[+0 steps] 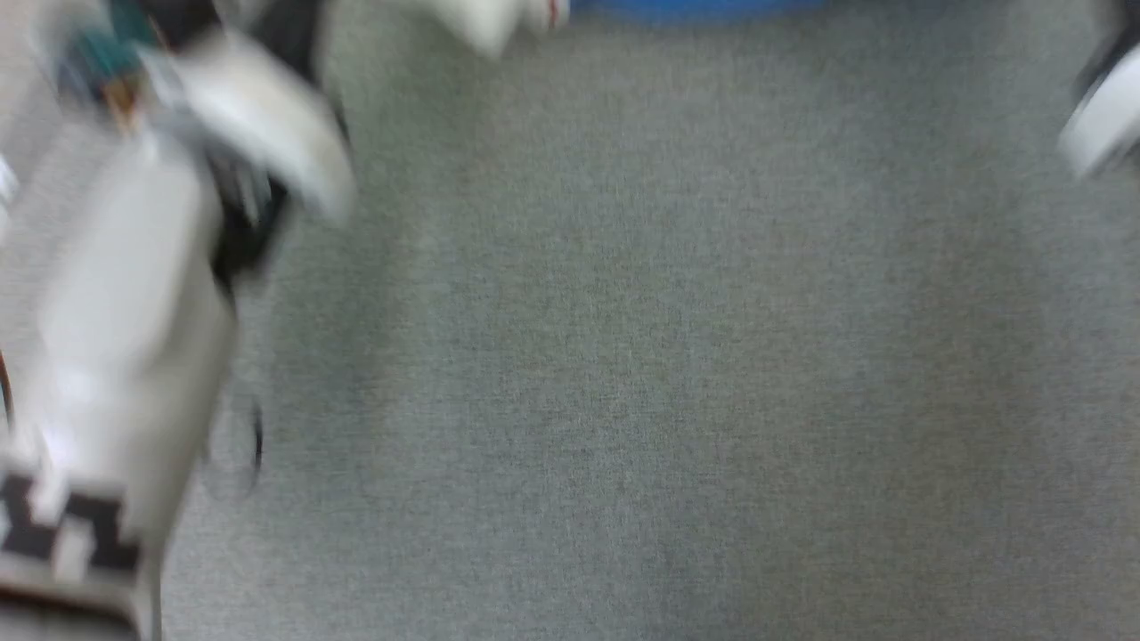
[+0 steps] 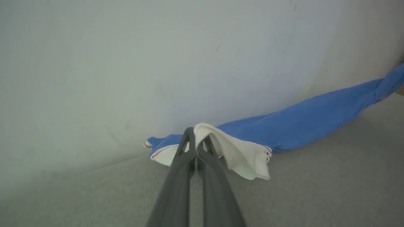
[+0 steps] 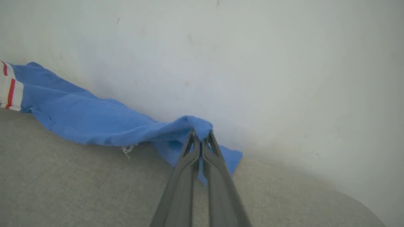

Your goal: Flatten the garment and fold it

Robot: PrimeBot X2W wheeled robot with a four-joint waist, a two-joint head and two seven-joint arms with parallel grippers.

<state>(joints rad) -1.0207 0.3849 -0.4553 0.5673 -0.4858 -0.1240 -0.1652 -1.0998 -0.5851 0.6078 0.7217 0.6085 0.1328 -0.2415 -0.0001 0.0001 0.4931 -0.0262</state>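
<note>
**Left wrist view.** My left gripper (image 2: 197,135) has its two dark fingers pressed together on a raised fold of the shirt's (image 2: 300,126) white sleeve end (image 2: 243,157). The sleeve end is edged by a thin red line. The blue body of the shirt runs away to the upper right along the foot of the pale wall (image 2: 126,63).

**Right wrist view.** My right gripper (image 3: 200,135) pinches a peak of blue cloth, fingers closed on it. From there the shirt (image 3: 79,116) trails left over the grey surface (image 3: 79,183) to a white, red-striped cuff at the frame's edge.

**Head view (blurred).** A strip of the shirt (image 1: 695,7) lies at the top edge, beyond bare grey surface (image 1: 668,356). My left forearm (image 1: 116,312) stands at the left and my right forearm (image 1: 1104,125) at the upper right.
</note>
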